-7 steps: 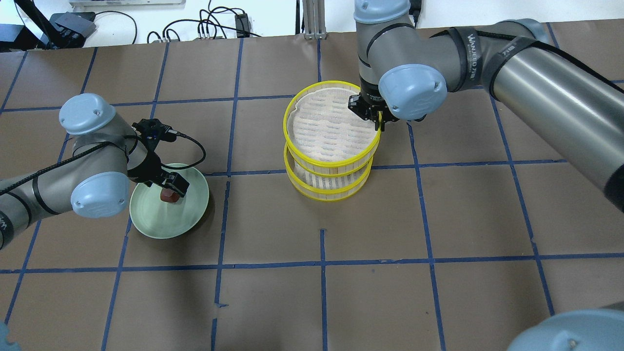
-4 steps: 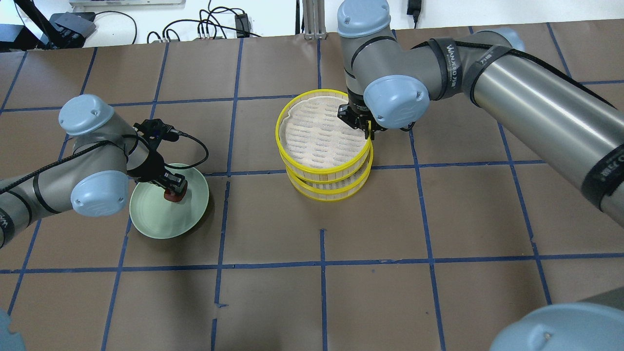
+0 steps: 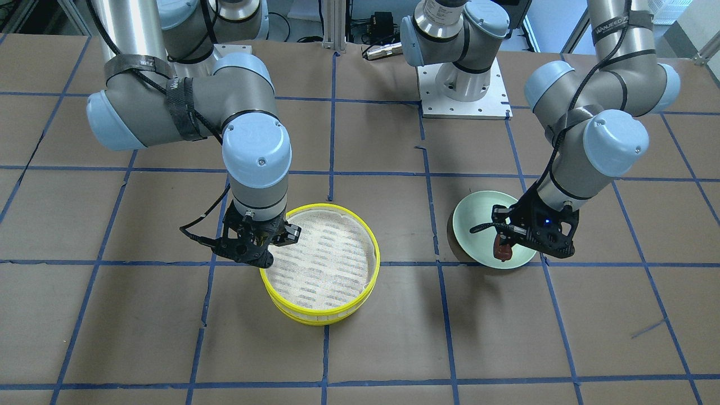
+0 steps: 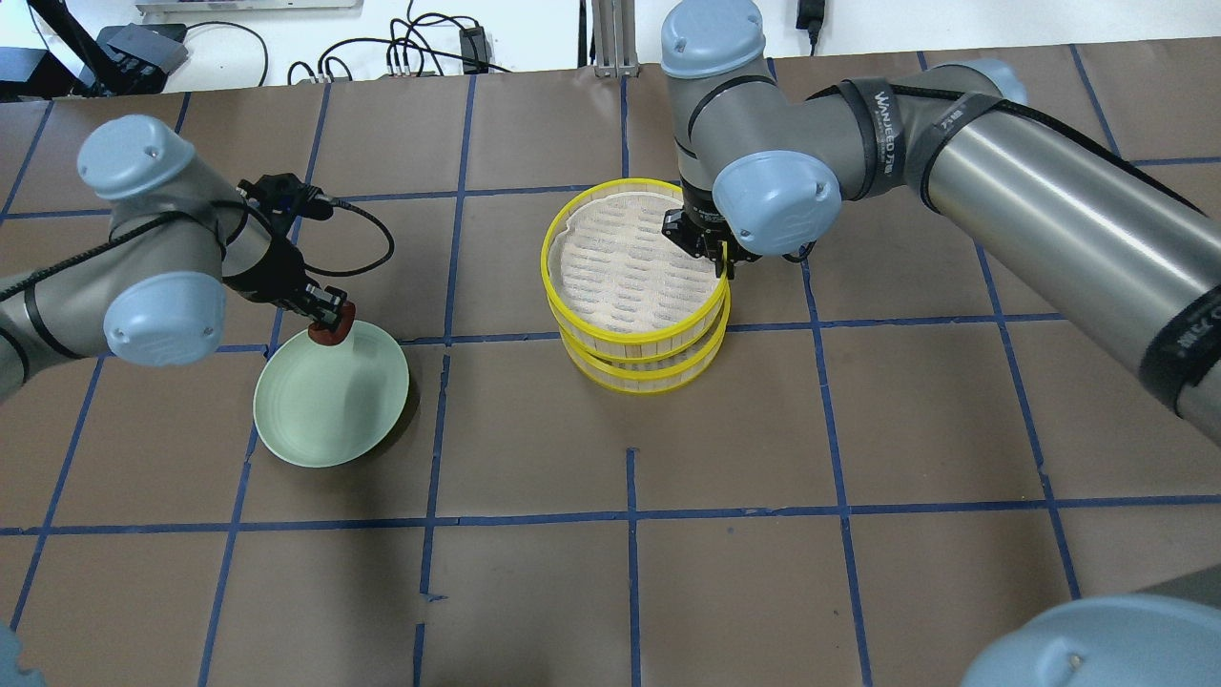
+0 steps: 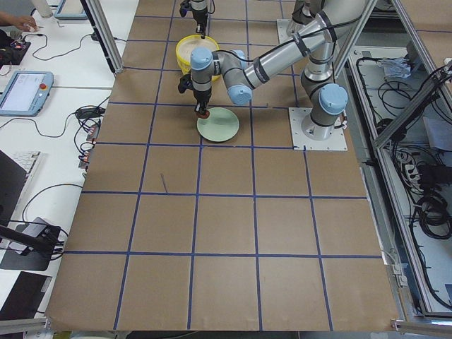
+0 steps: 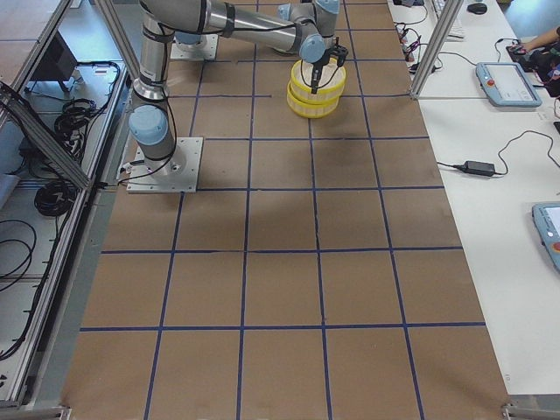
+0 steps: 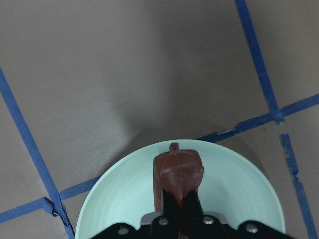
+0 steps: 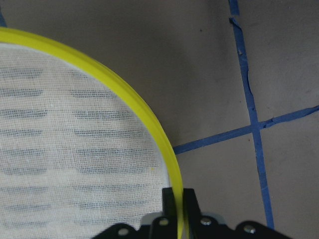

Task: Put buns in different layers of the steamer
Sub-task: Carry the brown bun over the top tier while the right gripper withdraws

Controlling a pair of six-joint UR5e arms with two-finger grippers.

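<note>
My left gripper (image 4: 327, 317) is shut on the dark reddish-brown bun (image 7: 178, 169) and holds it above the far rim of the pale green plate (image 4: 324, 420). The bun also shows in the front view (image 3: 502, 252). My right gripper (image 4: 725, 260) is shut on the yellow rim (image 8: 119, 92) of the upper steamer tray (image 4: 625, 332). That tray hangs slightly offset over the lower tray (image 4: 639, 379). The upper tray's floor is covered by a white cloth. The white bun is not in view.
Brown paper with blue tape lines covers the table. The plate (image 3: 478, 216) sits about one grid square to the left of the trays in the overhead view. Cables and equipment lie beyond the table's far edge.
My left gripper has lifted the brown bun off the plate's middle and moved it toward the plate's far edge. My right gripper has shifted the upper tray slightly left, then held still.
</note>
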